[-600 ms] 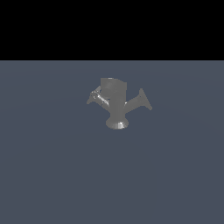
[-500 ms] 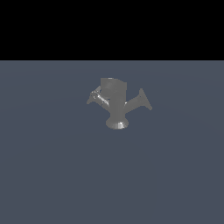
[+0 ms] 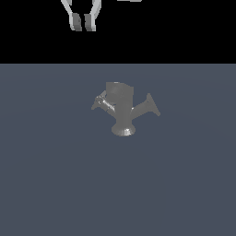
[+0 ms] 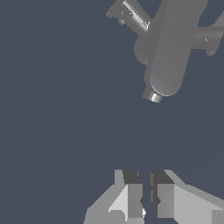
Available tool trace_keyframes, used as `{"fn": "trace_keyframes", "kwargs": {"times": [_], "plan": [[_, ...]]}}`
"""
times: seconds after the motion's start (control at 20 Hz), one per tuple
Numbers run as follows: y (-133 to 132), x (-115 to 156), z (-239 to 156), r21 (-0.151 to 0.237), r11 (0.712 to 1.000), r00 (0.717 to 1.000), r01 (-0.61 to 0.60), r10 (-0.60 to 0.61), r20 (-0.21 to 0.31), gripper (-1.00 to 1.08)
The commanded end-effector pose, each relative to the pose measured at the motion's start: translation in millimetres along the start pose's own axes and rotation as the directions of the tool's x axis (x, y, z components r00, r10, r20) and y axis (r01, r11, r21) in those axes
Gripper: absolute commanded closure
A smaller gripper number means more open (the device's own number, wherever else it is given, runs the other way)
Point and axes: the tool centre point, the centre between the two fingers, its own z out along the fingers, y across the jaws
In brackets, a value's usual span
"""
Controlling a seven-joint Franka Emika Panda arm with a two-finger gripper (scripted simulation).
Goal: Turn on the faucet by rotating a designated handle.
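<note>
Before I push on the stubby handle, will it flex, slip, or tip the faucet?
The handle looks like rigid grey metal, so probably no flex. Its glinting surface suggests the pads may slip. The faucet stands on a flared foot, so tipping seems unlikely. The gripper hangs well clear.

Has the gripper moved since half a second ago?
Yes. The gripper now shows at the top of the exterior view, high above the faucet and toward that view's left of it; earlier it was out of frame. The faucet has not shifted.

The gripper [image 3: 83, 22] has pale grey, angular, faceted fingers [image 4: 127, 199] with darker grey blocky pads at the tips.
</note>
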Motion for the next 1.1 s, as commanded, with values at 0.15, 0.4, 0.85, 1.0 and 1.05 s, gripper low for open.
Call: {"fn": "trace_keyframes", "kwargs": {"times": [0.15,0.4,0.85,1.0,1.05], "plan": [[-12,69,35,-0.057,0.998,0.998,0.008,-0.011,-0.058,-0.07],[25,132,71,-0.126,0.987,0.987,-0.099,0.081,-0.14,-0.34],[27,195,138,-0.224,0.967,0.979,0.119,-0.152,-0.134,0.93],[-43,207,150,-0.202,0.955,0.952,0.217,-0.253,-0.173,0.8],[31,184,176,-0.221,0.963,0.977,0.153,-0.181,-0.114,-0.52]]}}
